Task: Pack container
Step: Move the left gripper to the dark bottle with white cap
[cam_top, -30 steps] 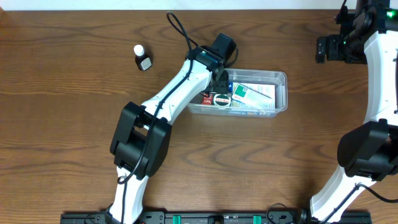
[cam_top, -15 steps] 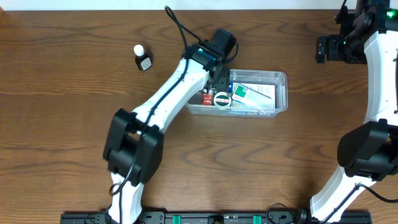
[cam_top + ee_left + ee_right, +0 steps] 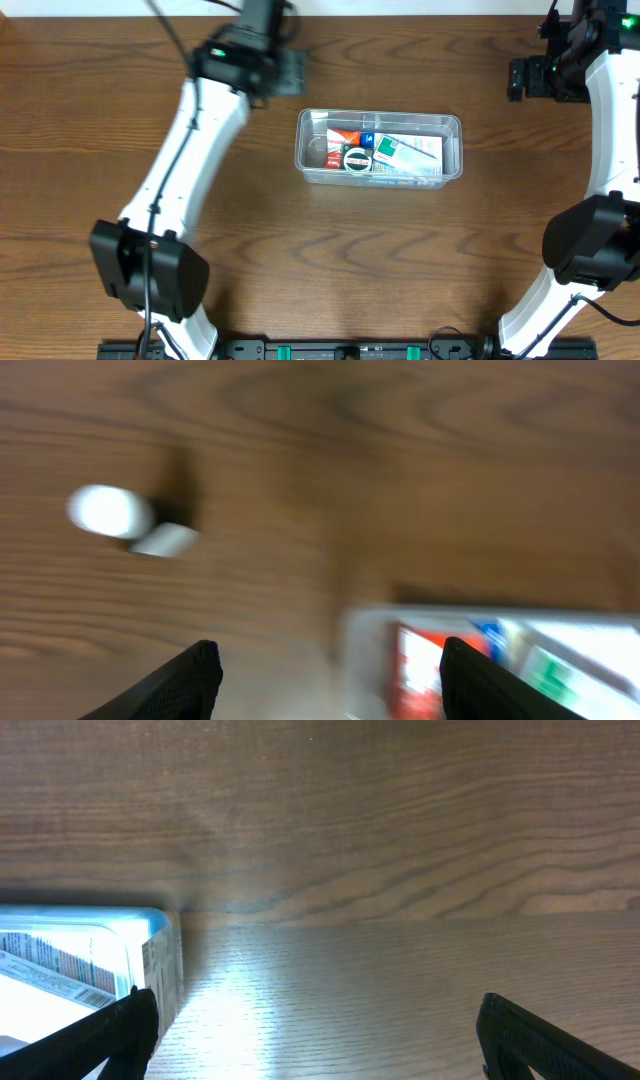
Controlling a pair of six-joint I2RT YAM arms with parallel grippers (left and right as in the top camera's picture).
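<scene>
The clear plastic container lies at the table's middle and holds a red box, a round dark tin and green-and-white boxes. My left gripper is open and empty, above the wood to the back left of the container. Its wrist view is blurred. It shows the gripper over bare wood, the container's left end with the red box at lower right, and a small white-capped bottle at the left. The left arm hides the bottle from overhead. My right gripper is open and empty at the far right.
In the right wrist view my gripper hangs over bare wood. A white printed box with a pale blue edge lies at the left by one fingertip. The right arm's base stands at the front edge, right of the middle.
My left gripper has lifted out of the container's left end and swung to the back left. The red box now shows uncovered. The arm now covers the bottle. The right arm has not moved.
</scene>
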